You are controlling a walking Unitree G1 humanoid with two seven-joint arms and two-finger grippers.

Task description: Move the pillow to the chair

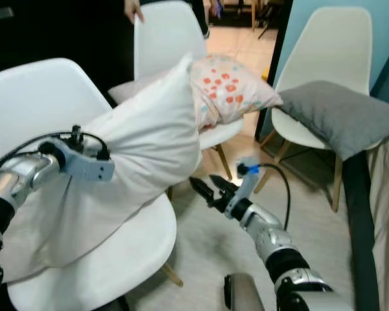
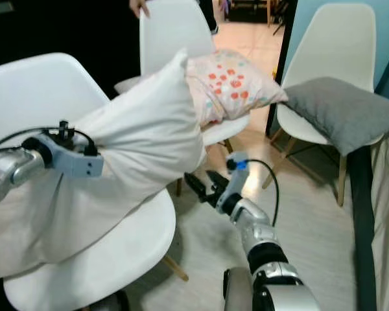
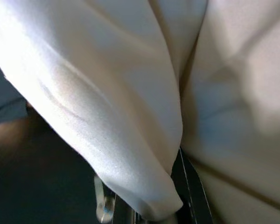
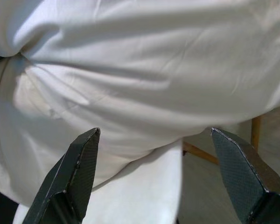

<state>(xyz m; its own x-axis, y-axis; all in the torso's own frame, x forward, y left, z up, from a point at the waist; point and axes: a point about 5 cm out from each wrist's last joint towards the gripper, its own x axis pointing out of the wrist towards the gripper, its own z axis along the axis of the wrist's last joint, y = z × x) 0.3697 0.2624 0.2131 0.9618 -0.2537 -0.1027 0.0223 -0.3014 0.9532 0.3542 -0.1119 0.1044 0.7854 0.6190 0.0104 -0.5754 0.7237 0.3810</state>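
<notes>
Pillow [image 1: 142, 149], big and white, is lying across the seat of the near white chair [image 1: 126, 259], its upper end bulging toward the patterned pillow and its lower cloth draping off the seat's near side. Left gripper [image 1: 107, 159] is pinching a fold of the cloth, with the fabric bunched over the black fingers [image 3: 189, 186] in the wrist view. Right gripper [image 1: 207, 188] is hanging below and just beside the pillow's underside, its jaws spread wide and touching nothing. Judging from this, the pillow is already resting on the chair; letting go and perhaps settling it squarely is what remains
</notes>
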